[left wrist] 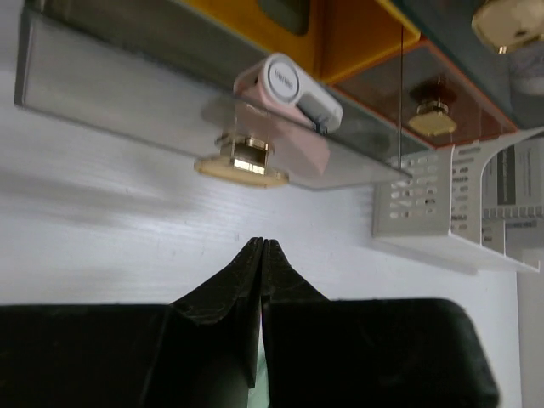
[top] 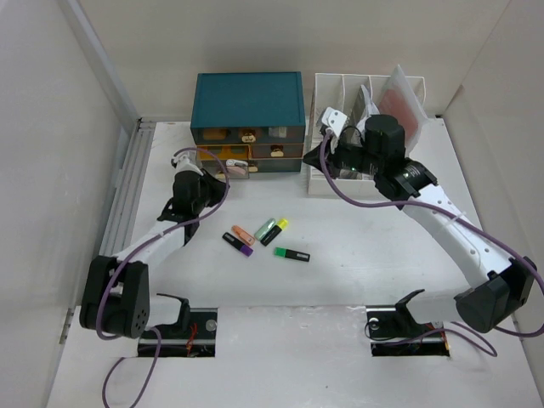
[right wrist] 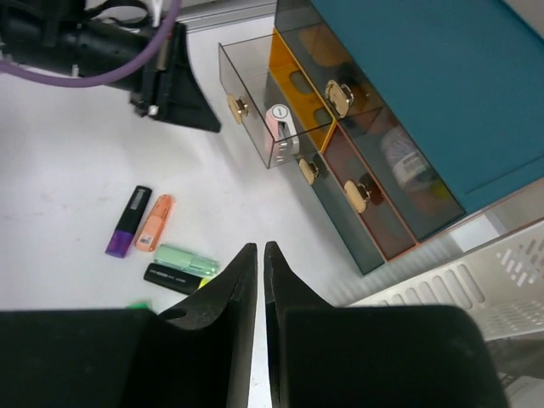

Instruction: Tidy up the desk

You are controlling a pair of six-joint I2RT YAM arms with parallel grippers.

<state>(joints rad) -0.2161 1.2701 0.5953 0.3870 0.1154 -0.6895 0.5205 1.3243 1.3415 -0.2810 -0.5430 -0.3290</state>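
Observation:
The white desk (top: 365, 263) holds several highlighters in the middle: orange (top: 242, 233), purple-black (top: 238, 245), mint (top: 265, 228), yellow-black (top: 276, 232) and green-black (top: 291, 254). The teal drawer cabinet (top: 248, 100) stands at the back. Its left middle clear drawer (left wrist: 127, 93) is pulled out, with a gold knob (left wrist: 242, 161) and a pink and white item (left wrist: 293, 93) inside. My left gripper (left wrist: 262, 242) is shut and empty, just in front of that knob (top: 224, 172). My right gripper (right wrist: 253, 248) is shut and empty, raised near the cabinet's right front corner (top: 313, 157).
A white slotted file rack (top: 340, 183) with papers stands right of the cabinet. The other drawers (right wrist: 374, 212) are closed. An aluminium rail (top: 127, 183) runs along the desk's left edge. The highlighters also show in the right wrist view (right wrist: 155, 223).

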